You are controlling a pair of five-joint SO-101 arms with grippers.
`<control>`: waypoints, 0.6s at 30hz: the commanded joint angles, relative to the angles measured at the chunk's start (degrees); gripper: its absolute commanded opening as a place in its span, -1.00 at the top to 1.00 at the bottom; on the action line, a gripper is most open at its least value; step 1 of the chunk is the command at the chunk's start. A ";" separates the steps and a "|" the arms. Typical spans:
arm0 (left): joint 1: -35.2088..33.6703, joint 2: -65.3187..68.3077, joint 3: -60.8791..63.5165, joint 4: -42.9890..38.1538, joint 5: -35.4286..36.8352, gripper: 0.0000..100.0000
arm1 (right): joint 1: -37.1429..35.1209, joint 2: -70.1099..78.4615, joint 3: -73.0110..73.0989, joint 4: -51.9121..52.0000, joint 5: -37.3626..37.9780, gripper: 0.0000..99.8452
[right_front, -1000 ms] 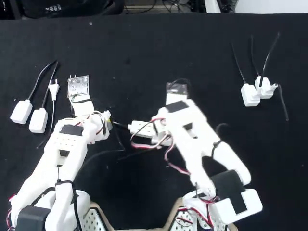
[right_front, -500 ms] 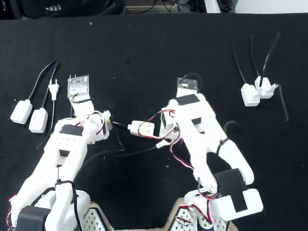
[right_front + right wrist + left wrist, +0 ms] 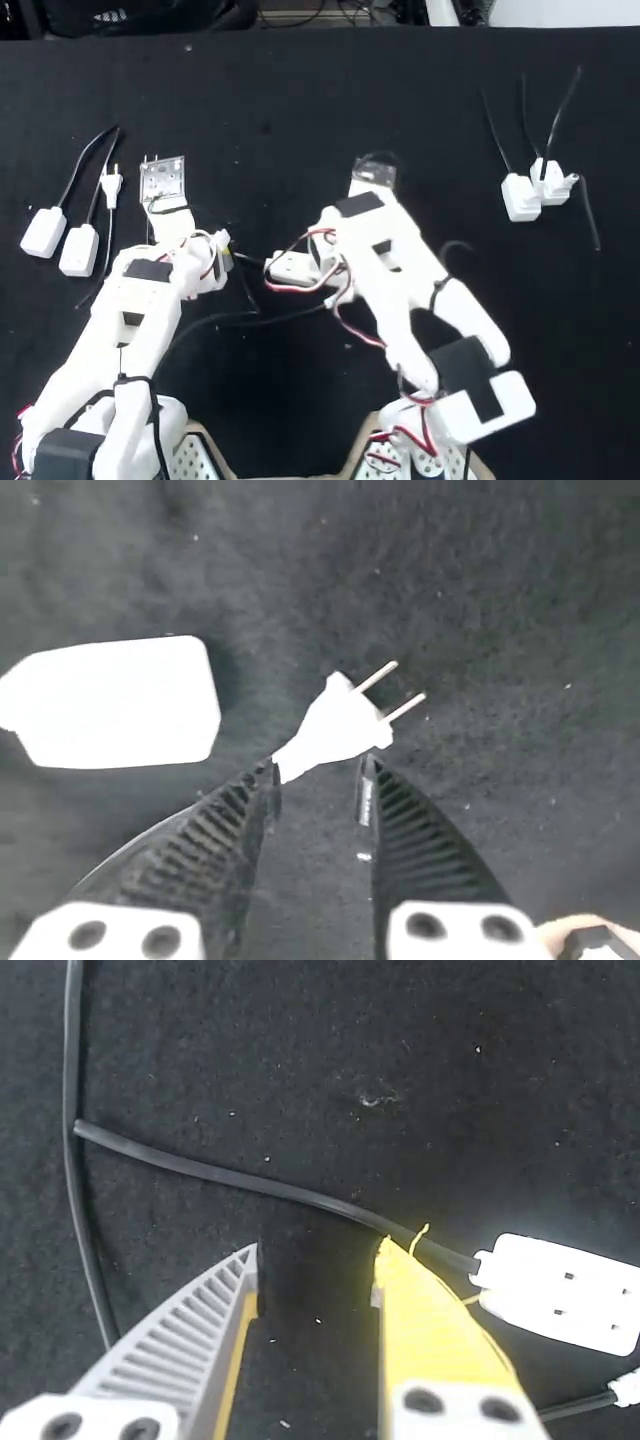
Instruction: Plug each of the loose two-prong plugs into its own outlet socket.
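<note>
High camera overlooks the table; wrist cameras face it closely.

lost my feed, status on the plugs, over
Left end effector open, socket beside it. Right end effector open, plug just off its tips. Cable crosses ahead of left.

The bench is black-topped; beyond the bench's far edge sit dark cables and a white panel.

The right arm's end effector first went to the right and has now swung back to the left. Its elbow and shoulder shifted left too.
</note>
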 commanded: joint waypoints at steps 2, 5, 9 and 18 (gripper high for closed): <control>-0.40 -1.58 -0.48 -0.97 0.70 0.62 | -0.79 1.10 -0.48 -0.70 -0.88 0.74; -0.40 -1.58 -0.48 -0.97 0.70 0.62 | -0.79 1.98 -0.75 -1.14 -1.05 0.74; -0.40 -1.58 -0.48 -0.97 0.70 0.62 | -0.79 4.62 -2.59 -1.23 -1.41 0.74; -0.48 -1.58 -0.40 -0.97 0.70 0.62 | -0.70 15.34 -4.79 -0.53 -0.88 0.74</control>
